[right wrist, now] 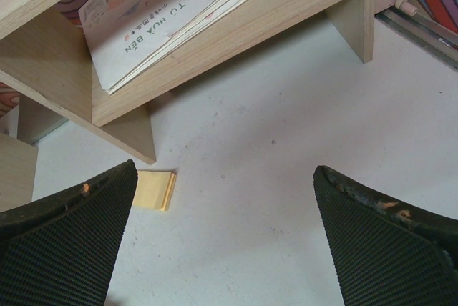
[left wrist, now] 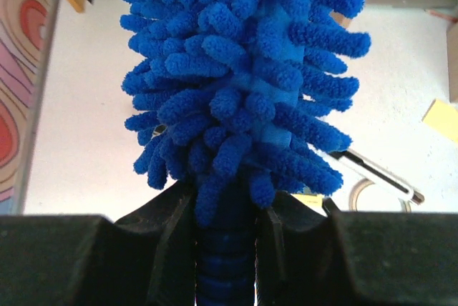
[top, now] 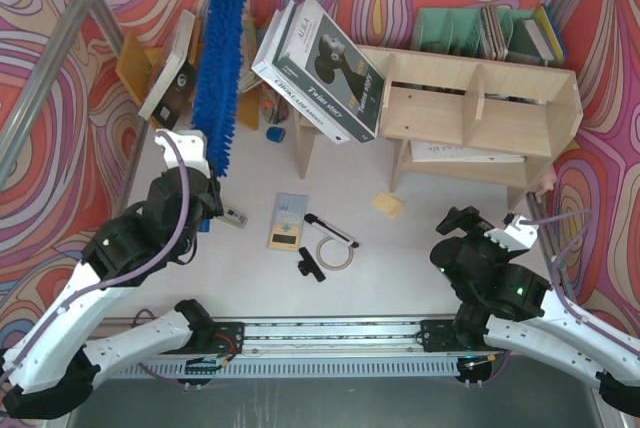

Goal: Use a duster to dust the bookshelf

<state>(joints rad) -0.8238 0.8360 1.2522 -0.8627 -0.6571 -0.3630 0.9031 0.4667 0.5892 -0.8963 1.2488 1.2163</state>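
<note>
My left gripper (top: 208, 188) is shut on the ribbed handle of the blue duster (top: 221, 63), which stands up and points away toward the back wall. In the left wrist view the fluffy head (left wrist: 243, 70) fills the frame above the fingers (left wrist: 164, 242). The pale plywood bookshelf (top: 480, 113) stands at the back right, with a flat book on its lower shelf (right wrist: 186, 13). The duster is left of the bookshelf and does not touch it. My right gripper (top: 462, 223) is open and empty above the table in front of the bookshelf (right wrist: 236, 41).
A large white-and-black book (top: 320, 73) leans on the bookshelf's left end. An orange-brown rack with books (top: 160, 68) is at the back left, a green file holder (top: 470, 33) behind the bookshelf. A yellow pad (top: 387, 204), a tape ring (top: 333, 250), a pen and small boxes lie mid-table.
</note>
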